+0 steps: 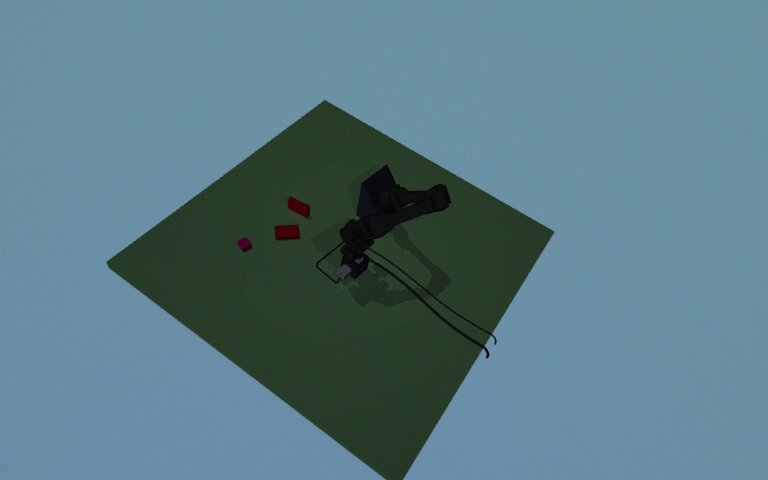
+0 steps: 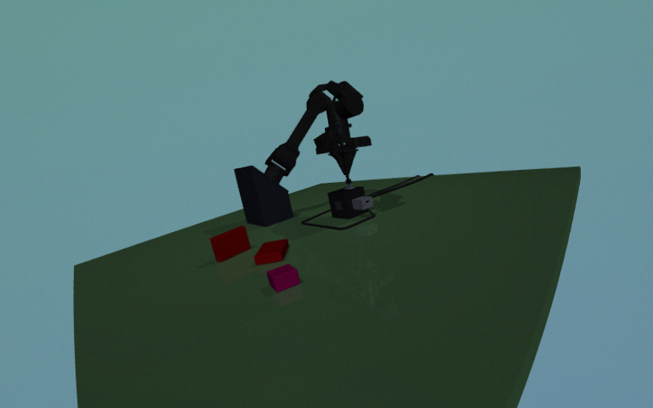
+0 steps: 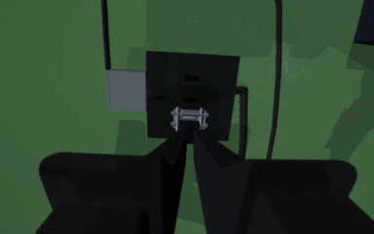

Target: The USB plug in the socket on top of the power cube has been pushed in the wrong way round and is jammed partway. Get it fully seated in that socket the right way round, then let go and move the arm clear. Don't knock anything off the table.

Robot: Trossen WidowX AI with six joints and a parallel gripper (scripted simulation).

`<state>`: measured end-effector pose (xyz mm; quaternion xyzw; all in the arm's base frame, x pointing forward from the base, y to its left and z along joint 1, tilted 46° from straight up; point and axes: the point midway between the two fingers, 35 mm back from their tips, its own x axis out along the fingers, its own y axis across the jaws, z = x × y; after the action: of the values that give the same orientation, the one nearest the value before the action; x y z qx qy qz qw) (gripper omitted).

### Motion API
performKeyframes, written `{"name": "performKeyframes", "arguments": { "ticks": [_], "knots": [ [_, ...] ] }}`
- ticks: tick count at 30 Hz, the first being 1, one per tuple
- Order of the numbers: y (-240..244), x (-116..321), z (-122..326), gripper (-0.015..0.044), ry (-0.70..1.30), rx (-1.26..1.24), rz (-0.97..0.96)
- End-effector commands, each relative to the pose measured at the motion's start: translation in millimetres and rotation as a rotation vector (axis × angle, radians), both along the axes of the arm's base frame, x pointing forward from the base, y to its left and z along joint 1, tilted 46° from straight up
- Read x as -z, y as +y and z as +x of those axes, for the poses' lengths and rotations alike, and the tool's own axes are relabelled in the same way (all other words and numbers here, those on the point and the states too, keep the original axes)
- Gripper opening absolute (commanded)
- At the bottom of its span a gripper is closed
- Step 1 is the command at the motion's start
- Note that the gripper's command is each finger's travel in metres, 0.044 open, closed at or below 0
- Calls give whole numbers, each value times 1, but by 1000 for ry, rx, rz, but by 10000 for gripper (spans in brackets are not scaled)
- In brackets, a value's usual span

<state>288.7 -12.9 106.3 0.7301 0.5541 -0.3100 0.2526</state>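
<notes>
The black power cube (image 1: 359, 271) (image 2: 344, 207) (image 3: 166, 68) stands on the green table. The pale metal socket (image 3: 185, 112) shows on its top in the wrist view, near the cube's edge on the gripper's side. My gripper (image 2: 347, 177) (image 3: 190, 136) points down over the cube and is shut on the USB plug (image 2: 349, 182) (image 3: 190, 125). The plug's dark body is upright, just above the socket, with pale metal showing between it and the cube top. The fingers hide part of the plug. Its depth in the socket and which way round it faces cannot be told.
A grey block-shaped plug (image 1: 343, 272) (image 2: 361, 202) (image 3: 127, 91) sits against the cube's side. Black cables (image 2: 339, 228) (image 3: 279, 73) run around the cube and across the table (image 1: 271, 305) (image 2: 433, 288). Two red blocks (image 1: 287, 232) (image 2: 229, 243) and a magenta block (image 1: 244, 244) (image 2: 283, 278) stand apart from it.
</notes>
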Motion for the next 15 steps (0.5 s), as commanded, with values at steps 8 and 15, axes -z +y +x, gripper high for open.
{"name": "performKeyframes", "arguments": {
  "ticks": [8, 15],
  "knots": [
    [1, 2, -1, 0, 5, 4, 0],
    [2, 2, 0, 0, 5, 4, 0]
  ]
}}
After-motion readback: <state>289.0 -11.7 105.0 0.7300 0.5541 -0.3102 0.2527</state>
